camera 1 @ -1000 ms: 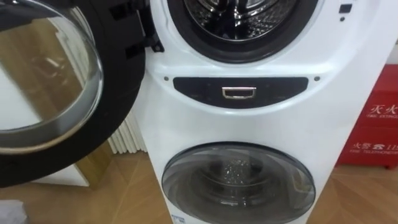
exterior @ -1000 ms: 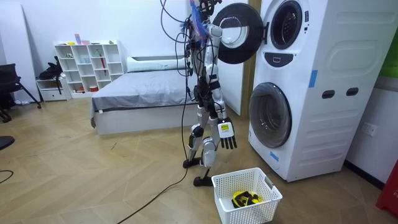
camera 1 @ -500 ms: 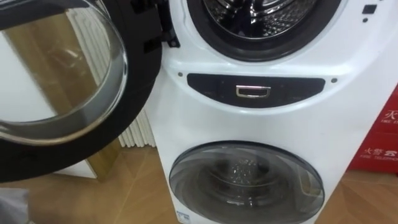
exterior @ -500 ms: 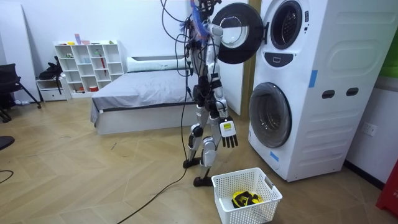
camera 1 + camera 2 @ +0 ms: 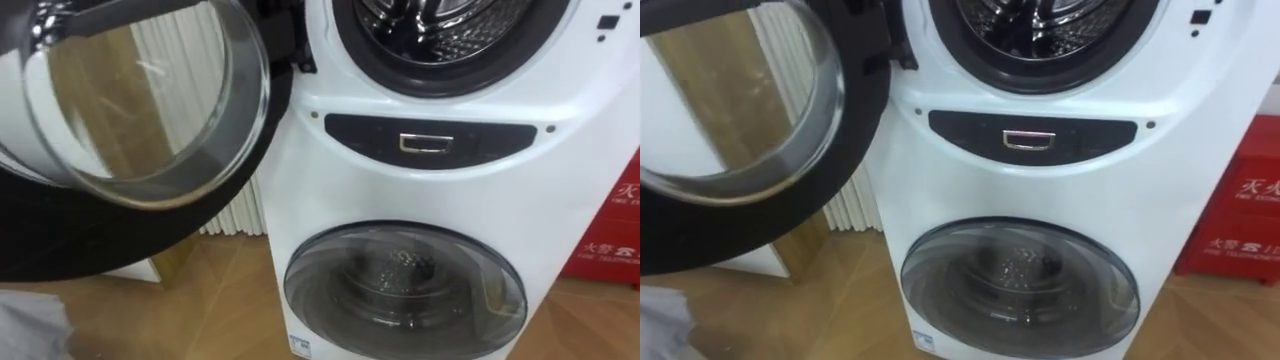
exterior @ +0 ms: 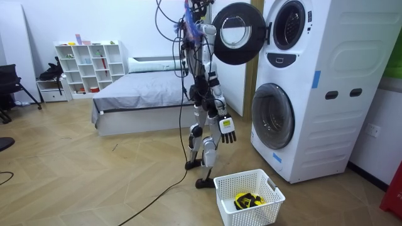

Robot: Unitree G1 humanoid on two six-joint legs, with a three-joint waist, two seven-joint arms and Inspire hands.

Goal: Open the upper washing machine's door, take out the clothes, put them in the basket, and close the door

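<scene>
Room view: right hand (image 6: 227, 130) hangs empty, fingers apart, at 9 o'clock of the washing machine (image 6: 326, 125); porthole door (image 6: 233, 32) open.

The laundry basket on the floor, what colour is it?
The laundry basket is white; it shows best in the room view.

Robot before stacked washing machine (image 6: 326, 69), upper door (image 6: 233, 35) open, basket (image 6: 247, 207) on floor

Robot stands facing a stacked washing machine (image 6: 314, 94), its upper door (image 6: 235, 32) swung out to the robot's left (the lower door (image 5: 405, 290) sits beneath the control panel (image 5: 435, 140)). A laundry basket (image 6: 242, 213) rests on the floor by its feet, with a bed (image 6: 141, 100) and shelf unit (image 6: 88, 66) behind.
</scene>
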